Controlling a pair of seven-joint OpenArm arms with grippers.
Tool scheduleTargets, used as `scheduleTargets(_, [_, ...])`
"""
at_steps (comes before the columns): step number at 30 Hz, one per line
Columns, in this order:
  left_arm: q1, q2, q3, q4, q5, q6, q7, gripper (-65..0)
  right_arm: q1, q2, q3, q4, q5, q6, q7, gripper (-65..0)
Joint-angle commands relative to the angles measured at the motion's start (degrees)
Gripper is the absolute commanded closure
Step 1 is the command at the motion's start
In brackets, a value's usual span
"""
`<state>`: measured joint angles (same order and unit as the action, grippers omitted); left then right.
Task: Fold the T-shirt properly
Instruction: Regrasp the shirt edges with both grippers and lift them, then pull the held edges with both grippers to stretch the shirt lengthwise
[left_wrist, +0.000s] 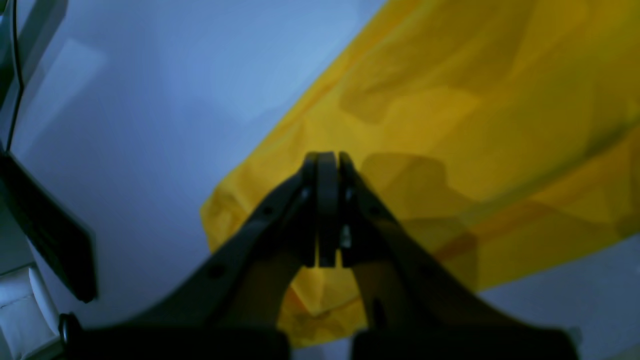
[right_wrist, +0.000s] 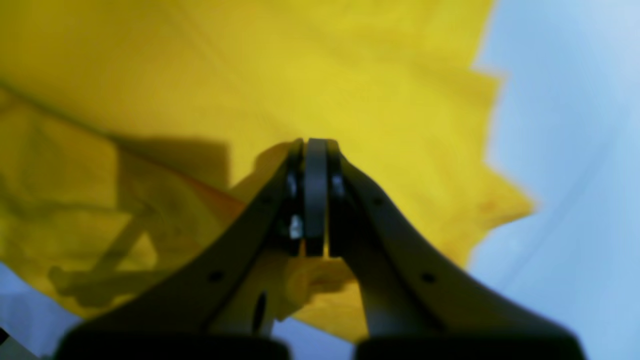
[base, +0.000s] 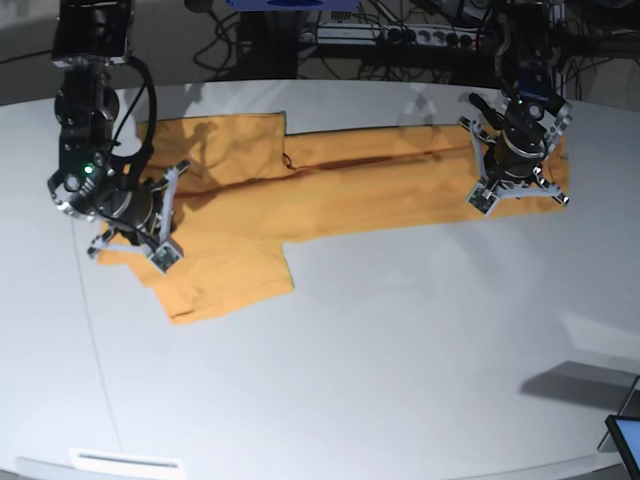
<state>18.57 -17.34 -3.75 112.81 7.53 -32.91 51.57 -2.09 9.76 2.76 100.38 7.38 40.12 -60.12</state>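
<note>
The orange-yellow T-shirt (base: 330, 190) lies flat across the far half of the white table, sleeves toward the left and hem toward the right. My right gripper (base: 130, 210) points down onto its left end, beside the near sleeve. In the right wrist view this gripper (right_wrist: 315, 142) is shut, with the T-shirt (right_wrist: 300, 65) bunched under the jaws. My left gripper (base: 512, 170) is above the hem end at the right. Its wrist view shows the gripper (left_wrist: 327, 156) shut near the T-shirt's (left_wrist: 475, 100) corner, pads pressed together.
The white table (base: 400, 350) stretches toward the near edge. A dark screen corner (base: 625, 440) pokes in at the bottom right. Cables and a power strip (base: 400, 35) run along the back. A dark panel (left_wrist: 45, 225) stands left of the left gripper.
</note>
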Motion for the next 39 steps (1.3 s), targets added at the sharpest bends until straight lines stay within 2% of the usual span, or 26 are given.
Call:
scheduleTargets(1, [0.29, -0.72, -0.43, 0.11, 0.34, 0.6, -0.36, 0.0, 0.99, 0.39, 0.18, -0.11, 0.4, -0.12, 0.82, -0.1])
scheduleTargets(4, [0.47, -0.72, -0.43, -0.86, 1.31, 0.6, -0.36, 0.0, 1.08, 0.39, 0.18, -2.4, 0.49, -0.12, 0.82, -0.3])
scheduleTargets(8, [0.55, 0.86, -0.34, -3.5, 8.34, 0.6, -0.36, 0.0, 1.25, 0.39, 0.27, -6.18, 0.49, -0.12, 1.26, -0.3])
scheduleTargets(13, [0.03, 2.0, -0.25, -8.86, 14.84, 0.6, -0.36, 0.0, 1.25, 0.48, 0.36, -11.37, 0.49, -0.12, 5.13, -0.3])
scheduleTargets(18, [-0.33, 1.83, -0.08, -13.78, 15.37, 0.6, -0.45, 0.0, 1.25, 0.83, 0.36, -15.24, 0.4, -0.12, 7.59, -0.3])
scheduleTargets(27, [-7.89, 1.74, 0.45, -15.98, 15.55, 0.6, -0.45, 0.0, 1.78, 2.86, 1.24, -15.94, 0.4, -0.12, 8.12, -0.3])
scheduleTargets(31, [-10.35, 1.83, 5.55, -15.72, 15.64, 0.6, 0.08, 0.0, 2.83, 3.47, 4.49, -17.87, 0.32, -0.12, 8.03, -0.3])
scheduleTargets(34, [-10.35, 2.09, 10.12, -15.8, 18.71, 0.6, 0.08, 0.0, 3.54, 5.14, 6.33, -20.42, 0.32, -0.12, 8.12, -0.3])
scheduleTargets(39, [-10.44, 6.49, 13.29, -15.8, 25.57, 0.6, -0.01, 0.0, 4.33, 7.16, 6.51, -23.5, 0.4, -0.12, 10.32, -0.3])
